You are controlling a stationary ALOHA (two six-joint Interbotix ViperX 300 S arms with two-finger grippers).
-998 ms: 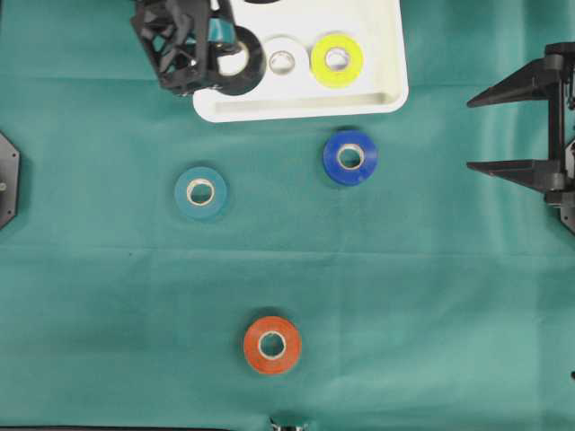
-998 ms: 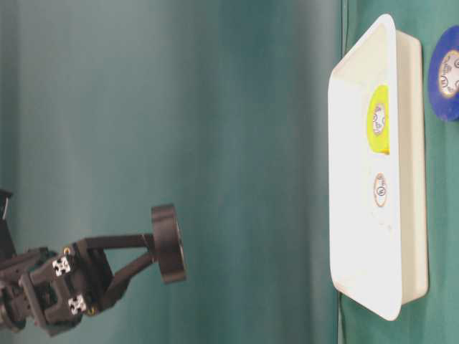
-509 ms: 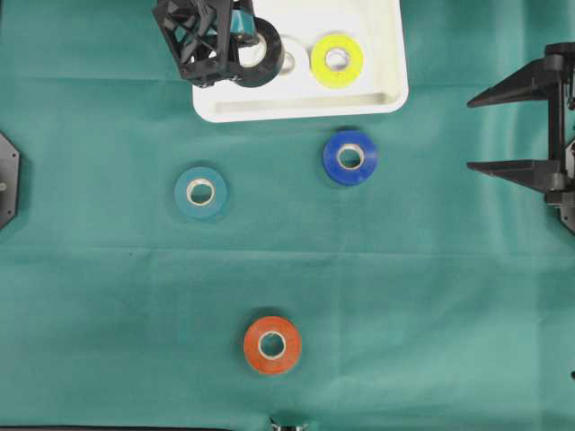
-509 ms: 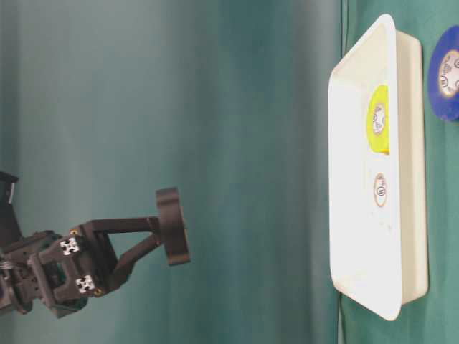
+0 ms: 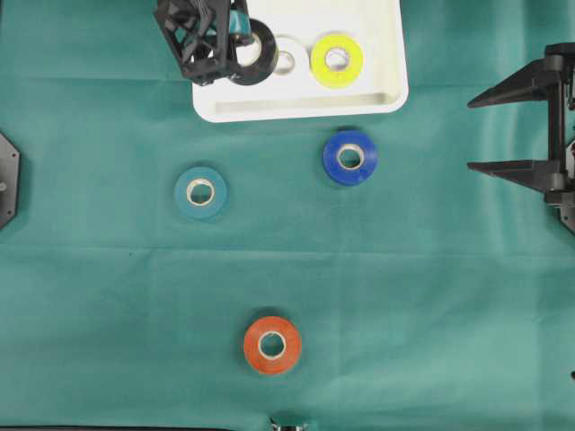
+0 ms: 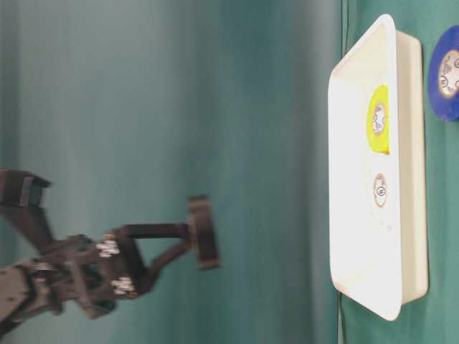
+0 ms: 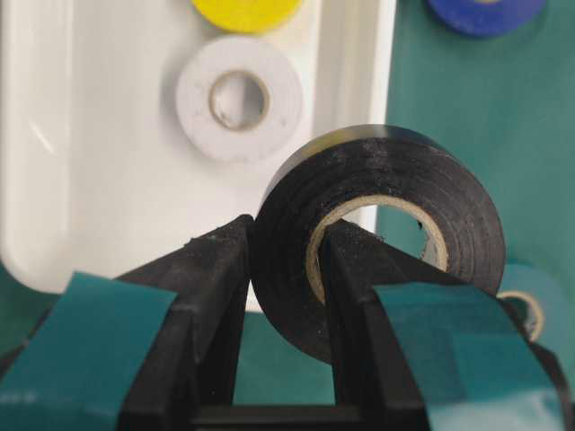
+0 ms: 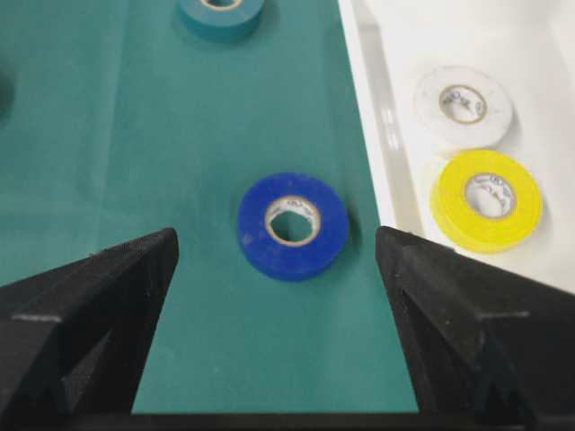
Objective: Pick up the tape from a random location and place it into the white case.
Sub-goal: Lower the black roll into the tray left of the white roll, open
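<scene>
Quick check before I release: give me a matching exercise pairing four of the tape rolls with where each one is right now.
Rolls:
1. black tape roll
2. yellow tape roll
3. blue tape roll
4. orange tape roll

Places:
A. on the green cloth, just below the shallow white rectangular plastic case
B. lying flat inside the case
C. on the cloth, alone, nearest the bottom edge of the overhead view
D. clamped in the left end effector, above the case

Pairs: 1-D, 2-B, 3-A, 4-C

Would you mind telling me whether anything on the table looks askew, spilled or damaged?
Nothing stands out. The white and yellow rolls lie flat in the white case; the blue, teal and orange rolls lie flat on the cloth.
</scene>
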